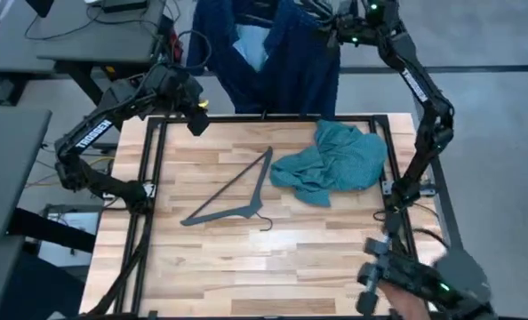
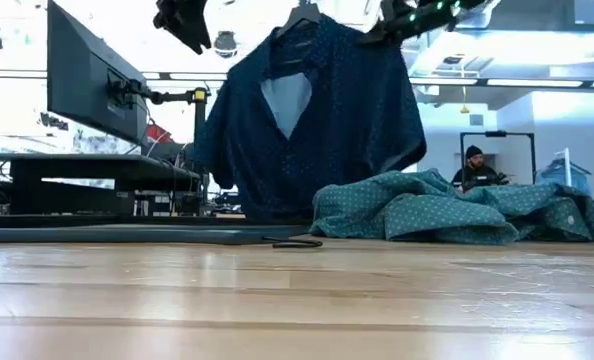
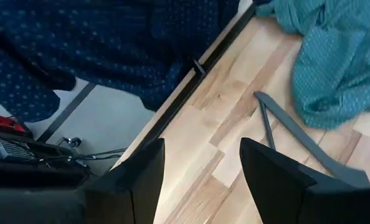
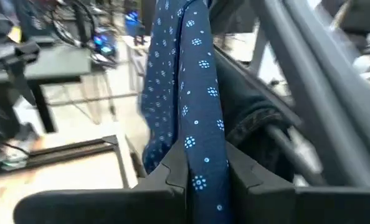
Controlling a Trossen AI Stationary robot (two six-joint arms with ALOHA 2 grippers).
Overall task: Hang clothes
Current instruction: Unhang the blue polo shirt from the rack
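Room: pale wooden plank worktop (image 1: 246, 258) edged by a black frame (image 1: 273, 116); grey floor (image 1: 495, 107) beyond its far edge; grey desks (image 1: 86, 40) past the far-left corner; a dark monitor (image 2: 82, 75); bright ceiling lights; a seated person (image 2: 477, 172) in the distance.

The overhead picture was evenly lit, and the wooden table (image 1: 246, 258) showed only a faint, soft shadow under the black hanger (image 1: 233, 191). In the low view, strong backlight from windows and ceiling lights (image 2: 537, 82) washed out the upper background, so the hanging navy shirt (image 2: 317, 120) read as a dark mass, and the nearest strip of table was out of focus. The right wrist picture was blurred only in part, the cloth close to the lens fairly sharp and the room behind smeared. The left wrist picture was bright and fairly sharp, with its dark fingers (image 3: 138, 180) soft-edged.
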